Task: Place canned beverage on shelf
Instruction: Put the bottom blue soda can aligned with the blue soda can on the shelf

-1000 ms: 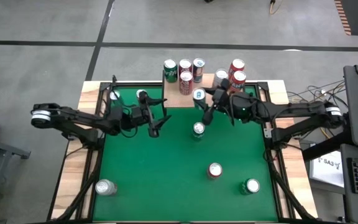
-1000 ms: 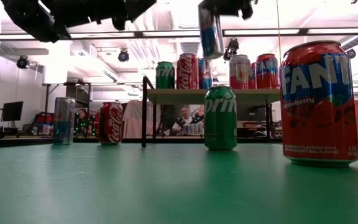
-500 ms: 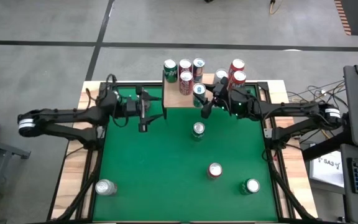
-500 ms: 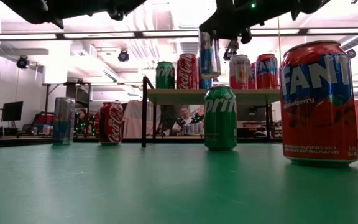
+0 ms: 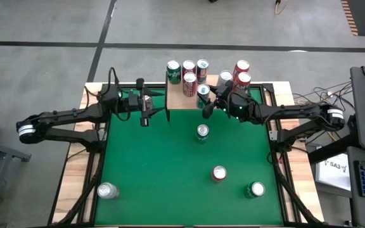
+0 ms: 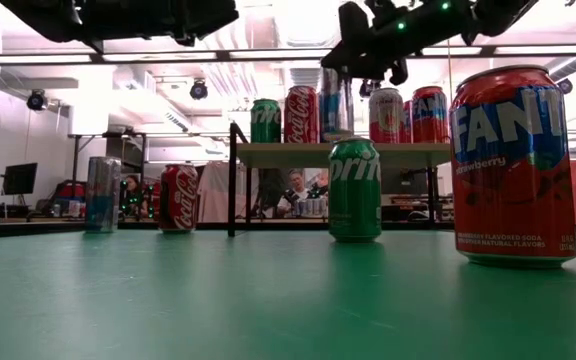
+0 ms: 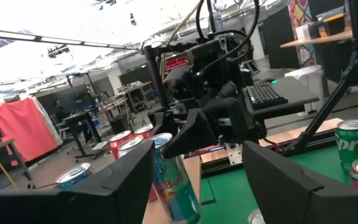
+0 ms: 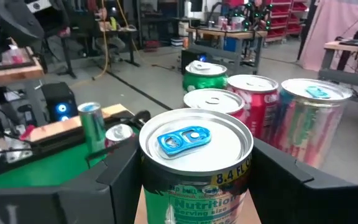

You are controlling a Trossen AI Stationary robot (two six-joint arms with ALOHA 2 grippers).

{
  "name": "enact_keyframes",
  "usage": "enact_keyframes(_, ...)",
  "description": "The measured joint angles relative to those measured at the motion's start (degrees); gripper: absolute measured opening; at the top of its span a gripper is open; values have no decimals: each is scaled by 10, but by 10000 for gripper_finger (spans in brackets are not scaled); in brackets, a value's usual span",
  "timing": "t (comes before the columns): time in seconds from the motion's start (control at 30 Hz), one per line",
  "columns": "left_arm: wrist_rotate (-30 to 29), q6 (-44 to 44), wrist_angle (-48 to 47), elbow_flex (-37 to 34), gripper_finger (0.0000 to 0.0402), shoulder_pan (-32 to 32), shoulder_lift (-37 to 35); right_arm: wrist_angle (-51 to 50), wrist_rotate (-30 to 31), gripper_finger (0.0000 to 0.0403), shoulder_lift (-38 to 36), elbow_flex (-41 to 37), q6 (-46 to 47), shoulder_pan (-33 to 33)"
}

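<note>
Currently I have the right gripper (image 5: 206, 104) pinching a slim blue-tabbed can (image 8: 196, 163) upright at the front edge of the shelf (image 5: 177, 100), other cans just beyond it, while the left gripper (image 5: 146, 111) waits spread nearby.

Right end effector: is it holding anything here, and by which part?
Yes. The right end effector grips a slim can with a blue tab by its sides, just below the top rim, over the shelf. The left end effector holds nothing.
</note>
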Motion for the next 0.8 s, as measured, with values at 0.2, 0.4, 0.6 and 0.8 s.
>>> enact_keyframes(0.2, -21, -2, -1, -2, 225, 0, -2, 11, 16, 221, 22, 0, 1, 0)
enact_keyframes(0.4, -28, 1, -3, -2, 226, 0, -2, 13, 35, 221, 23, 0, -14, 0)
enact_keyframes(0.6, -29, 2, -3, -2, 226, 0, -2, 13, 56, 228, 23, 0, -25, -1)
enact_keyframes(0.8, -29, 2, -3, -2, 226, 0, -2, 12, 55, 255, 23, 0, -26, -2)
